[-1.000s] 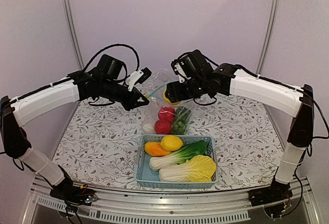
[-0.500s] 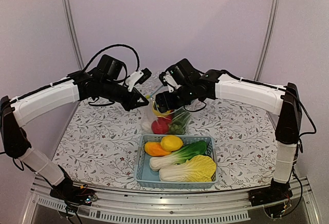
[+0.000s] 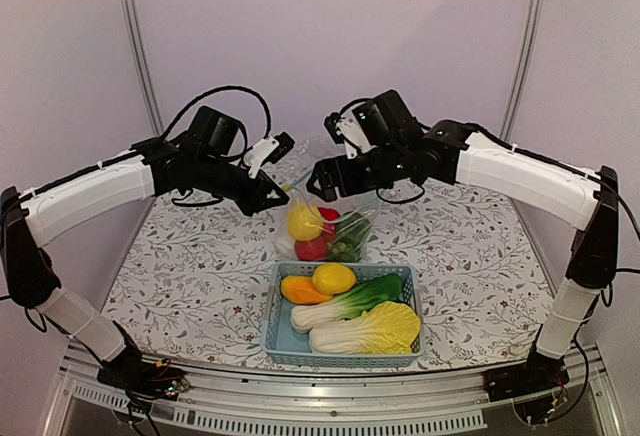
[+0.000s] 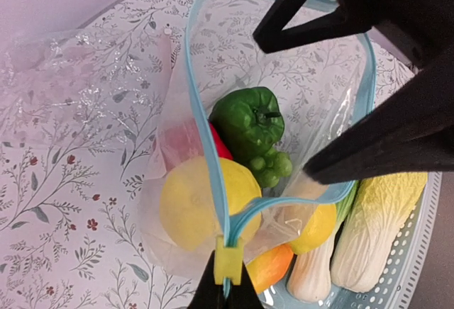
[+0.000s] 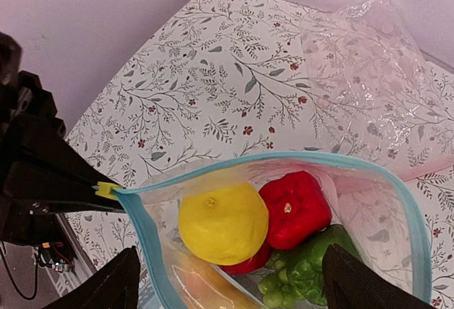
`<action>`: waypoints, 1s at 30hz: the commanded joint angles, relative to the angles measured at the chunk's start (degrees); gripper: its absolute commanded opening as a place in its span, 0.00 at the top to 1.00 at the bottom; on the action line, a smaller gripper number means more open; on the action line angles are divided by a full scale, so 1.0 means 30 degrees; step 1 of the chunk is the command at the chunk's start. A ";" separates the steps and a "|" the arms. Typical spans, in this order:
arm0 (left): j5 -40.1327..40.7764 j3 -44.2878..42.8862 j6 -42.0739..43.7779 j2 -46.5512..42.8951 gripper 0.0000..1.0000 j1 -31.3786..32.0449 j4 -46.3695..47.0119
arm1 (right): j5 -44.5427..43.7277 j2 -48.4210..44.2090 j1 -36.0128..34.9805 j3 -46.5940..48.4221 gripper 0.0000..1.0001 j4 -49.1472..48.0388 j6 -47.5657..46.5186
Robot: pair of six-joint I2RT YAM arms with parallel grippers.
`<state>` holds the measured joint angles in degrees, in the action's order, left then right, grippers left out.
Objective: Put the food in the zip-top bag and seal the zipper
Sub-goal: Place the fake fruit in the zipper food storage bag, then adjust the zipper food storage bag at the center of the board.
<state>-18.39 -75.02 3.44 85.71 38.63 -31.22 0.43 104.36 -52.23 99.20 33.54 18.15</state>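
The zip-top bag point(image 3: 325, 231) hangs open between my grippers above the table. My left gripper point(image 3: 283, 194) is shut on the yellow slider point(image 4: 228, 263) at one end of the teal zipper point(image 4: 202, 110); its tips show in the left wrist view point(image 4: 227, 296). My right gripper point(image 3: 322, 178) is open and empty just above the bag's mouth, its fingers point(image 5: 117, 288) spread wide over it. Inside the bag lie a yellow lemon point(image 5: 223, 224), a red pepper point(image 5: 294, 210), a green pepper point(image 4: 248, 121) and a red fruit point(image 3: 315, 248).
A light-blue basket point(image 3: 270, 328) stands in front of the bag, holding a lemon point(image 3: 333, 278), an orange piece point(image 3: 300, 291), a green-leafed vegetable point(image 3: 350, 301) and a pale cabbage point(image 3: 372, 328). Another sheet of crinkly clear plastic point(image 5: 369, 61) lies on the flowered cloth behind.
My right gripper carried a lemon down to the bag's mouth, let it go and rose back, open. The lemon now lies in the bag. My left gripper has not moved.
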 commanded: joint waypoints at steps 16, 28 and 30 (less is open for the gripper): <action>0.0271 -0.0334 0.0017 -0.0475 1.00 0.0189 -0.0108 | -0.6788 -0.5863 0.0801 -0.2704 0.22 0.4678 0.0807; 0.0330 -0.0334 0.0079 -0.0475 1.00 0.0189 -0.0137 | -0.6315 -0.3625 0.1234 -0.1734 0.45 0.5164 0.0957; 0.0365 -0.0356 0.0083 -0.0468 1.00 0.0189 -0.0167 | -0.6293 -0.3325 0.1237 -0.1586 0.49 0.5148 0.0897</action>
<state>-17.45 -75.05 3.42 85.71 38.63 -31.22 -18.79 92.86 -48.88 92.36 48.05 20.80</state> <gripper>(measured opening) 0.005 0.539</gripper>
